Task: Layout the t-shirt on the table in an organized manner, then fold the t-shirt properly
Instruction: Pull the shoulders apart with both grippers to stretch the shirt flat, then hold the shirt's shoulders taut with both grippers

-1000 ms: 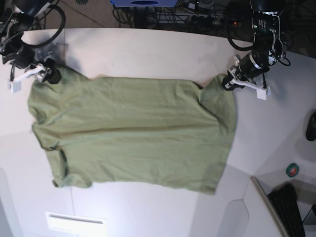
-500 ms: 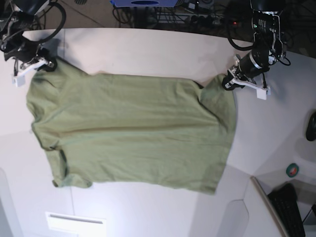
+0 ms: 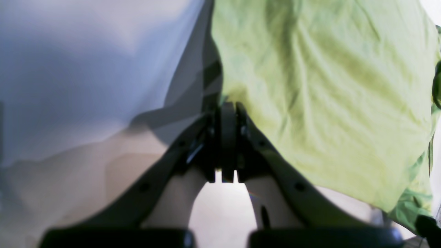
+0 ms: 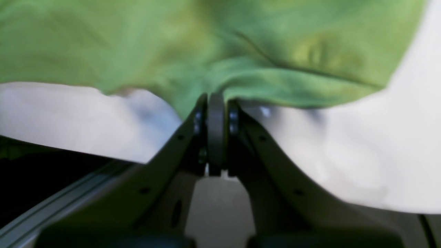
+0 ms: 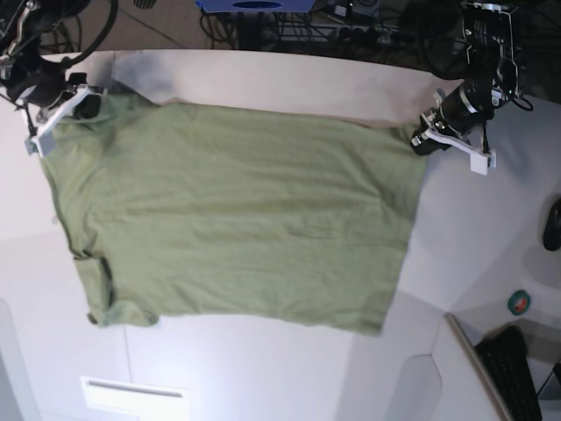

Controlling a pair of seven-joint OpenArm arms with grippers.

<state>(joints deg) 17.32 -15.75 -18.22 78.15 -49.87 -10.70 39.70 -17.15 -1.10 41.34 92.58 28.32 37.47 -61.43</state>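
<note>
The olive-green t-shirt lies spread across the white table, its far edge stretched between my two grippers. In the base view my left gripper is at the right and is shut on the shirt's far right corner. The left wrist view shows its jaws pressed together on the cloth edge, with the t-shirt beyond. My right gripper at the left is shut on the far left corner. Its wrist view shows the gripper pinching a fold of the t-shirt. A sleeve lies bunched at the near left.
A dark object, a green tape roll and a black keyboard sit at the right. A white label lies near the front edge. Cables cover the floor beyond the table's far edge.
My right gripper has shut on the shirt's corner. Both grippers have moved toward the table's far edge, drawing the shirt's far edge straighter and tauter, and the whole shirt has shifted that way.
</note>
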